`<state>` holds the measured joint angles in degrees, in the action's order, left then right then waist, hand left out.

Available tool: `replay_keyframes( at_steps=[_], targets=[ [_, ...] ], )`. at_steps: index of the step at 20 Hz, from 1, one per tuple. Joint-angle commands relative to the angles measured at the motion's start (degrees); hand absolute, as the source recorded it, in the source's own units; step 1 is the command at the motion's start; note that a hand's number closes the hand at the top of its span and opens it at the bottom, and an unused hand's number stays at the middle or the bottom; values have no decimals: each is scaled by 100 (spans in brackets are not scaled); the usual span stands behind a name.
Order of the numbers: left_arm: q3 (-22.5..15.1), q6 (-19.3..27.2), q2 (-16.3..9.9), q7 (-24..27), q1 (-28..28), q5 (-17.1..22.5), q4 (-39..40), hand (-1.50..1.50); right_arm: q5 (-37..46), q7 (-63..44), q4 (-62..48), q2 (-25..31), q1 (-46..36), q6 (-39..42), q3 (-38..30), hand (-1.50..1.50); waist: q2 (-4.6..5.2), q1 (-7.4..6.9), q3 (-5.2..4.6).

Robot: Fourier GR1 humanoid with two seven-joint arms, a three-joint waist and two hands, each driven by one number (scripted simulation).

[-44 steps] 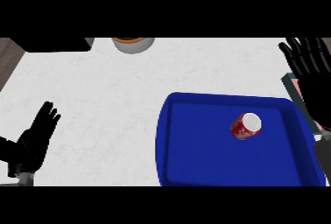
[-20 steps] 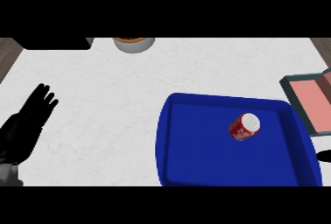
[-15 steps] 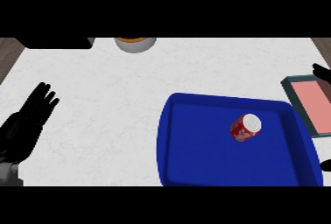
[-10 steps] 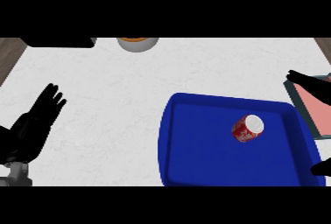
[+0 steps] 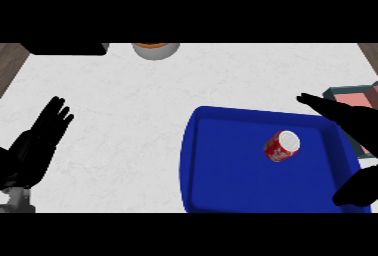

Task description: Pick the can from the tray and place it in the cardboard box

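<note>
The right hand (image 5: 347, 120) has come in further from the right edge than it was a moment ago. It now reaches over the right side of the tray (image 5: 214, 170), fingers straight and together, thumb low near the bottom edge. It holds nothing. The can (image 5: 282, 146) stands upright inside the tray, just left of the hand, not touched. The box (image 5: 354, 95) sits past the tray's right side, partly hidden by the hand. The left hand (image 5: 37, 145) rests open at the left edge of the white surface (image 5: 148, 100), fingers up. A bowl (image 5: 156, 49) sits at the far edge.
</note>
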<state>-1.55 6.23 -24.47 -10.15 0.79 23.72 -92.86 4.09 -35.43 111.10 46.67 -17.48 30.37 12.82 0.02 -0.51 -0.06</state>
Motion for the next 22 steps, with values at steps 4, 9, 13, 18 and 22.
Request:
replay_keyframes(
  at_steps=[4,9,13,18,22],
  targets=[
    [519,-491,-113,-85,-395,113,-208,0,401,-326,51,-553,205,504,5,-150,-8,32,4],
    [417,-259,261,-340,102,-297,-61,0,788,156,-435,-828,51,920,-429,-150,-2,39,6],
    [598,-636,311,-188,-209,-217,-93,0,990,372,-237,-1057,313,1019,-565,-150,-5,32,6],
    [762,-707,405,-220,-79,-382,61,0,1541,686,90,-1256,609,1061,-601,-150,-7,56,6],
    [944,-957,356,-195,44,-360,154,0,1998,494,-326,-1726,31,1118,-261,-150,-2,31,5]
  ],
)
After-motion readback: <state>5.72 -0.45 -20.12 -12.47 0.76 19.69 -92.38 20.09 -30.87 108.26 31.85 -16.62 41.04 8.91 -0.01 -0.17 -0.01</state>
